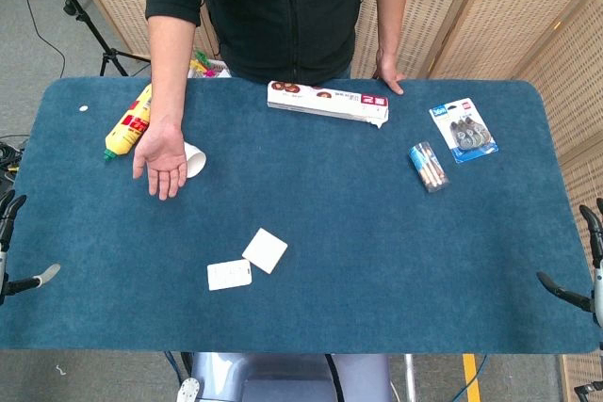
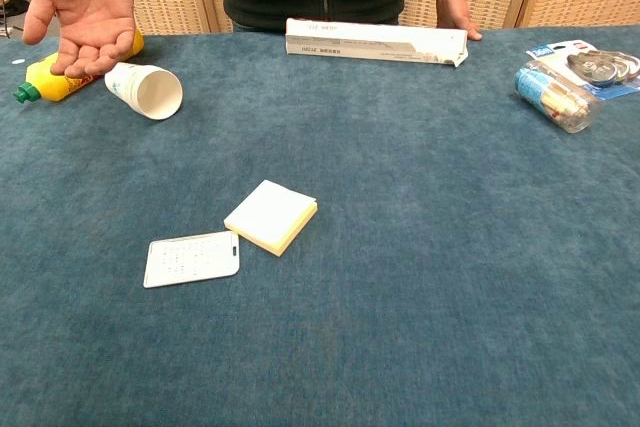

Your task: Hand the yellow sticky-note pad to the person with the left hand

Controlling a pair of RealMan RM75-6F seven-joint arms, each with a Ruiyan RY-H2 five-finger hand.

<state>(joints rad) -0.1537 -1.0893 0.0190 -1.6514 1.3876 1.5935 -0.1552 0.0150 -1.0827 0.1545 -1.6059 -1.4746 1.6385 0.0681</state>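
Observation:
The yellow sticky-note pad (image 1: 265, 250) (image 2: 271, 216) lies flat near the middle of the blue table, its pale top sheet up and turned at an angle. My left hand (image 1: 6, 251) shows only at the far left edge of the head view, fingers apart and holding nothing, well left of the pad. My right hand (image 1: 595, 280) sits at the far right edge, also spread and empty. The person's hand (image 1: 162, 157) (image 2: 88, 12) is held out palm up over the table's far left. Neither of my hands appears in the chest view.
A white card (image 1: 229, 275) (image 2: 191, 259) lies touching the pad's near-left corner. A tipped paper cup (image 2: 147, 90) and a yellow bottle (image 1: 129, 121) lie by the person's palm. A long box (image 1: 327, 104) is at the back, with a small clear tube (image 1: 428, 166) and a blister pack (image 1: 464, 131) at the right.

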